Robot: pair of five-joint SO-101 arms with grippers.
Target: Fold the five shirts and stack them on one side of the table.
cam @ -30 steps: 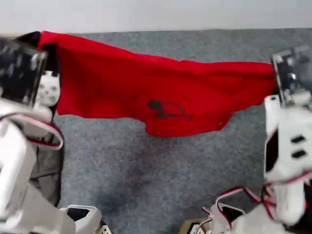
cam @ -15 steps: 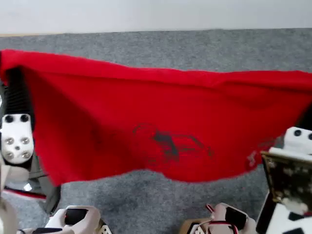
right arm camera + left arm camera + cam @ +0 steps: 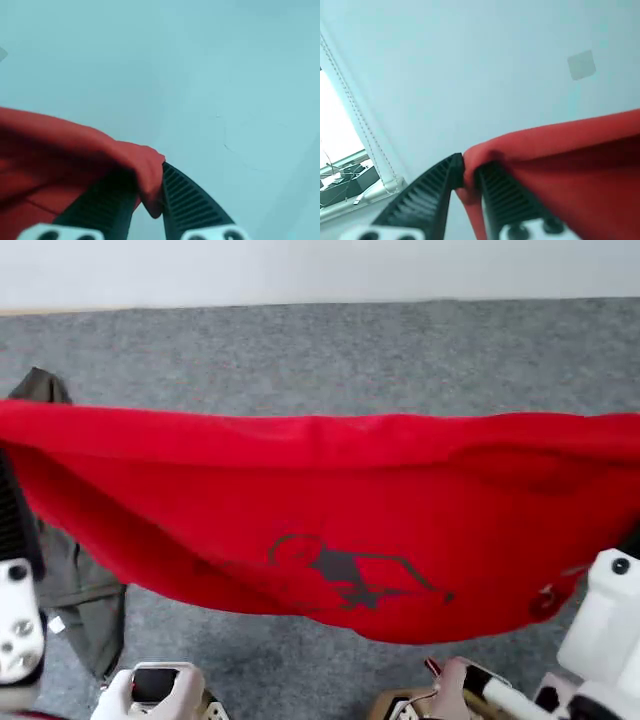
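Left tool (image 3: 468, 167) and right tool (image 3: 150, 186) each pinch a corner of the red shirt (image 3: 330, 510), so we see it strung crosswise above the counter (image 3: 330, 350), long axis running arm to arm.

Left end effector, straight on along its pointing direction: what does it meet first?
Past the red shirt pinched in the left end effector, the way looks free up to a pale surface; depth unclear.
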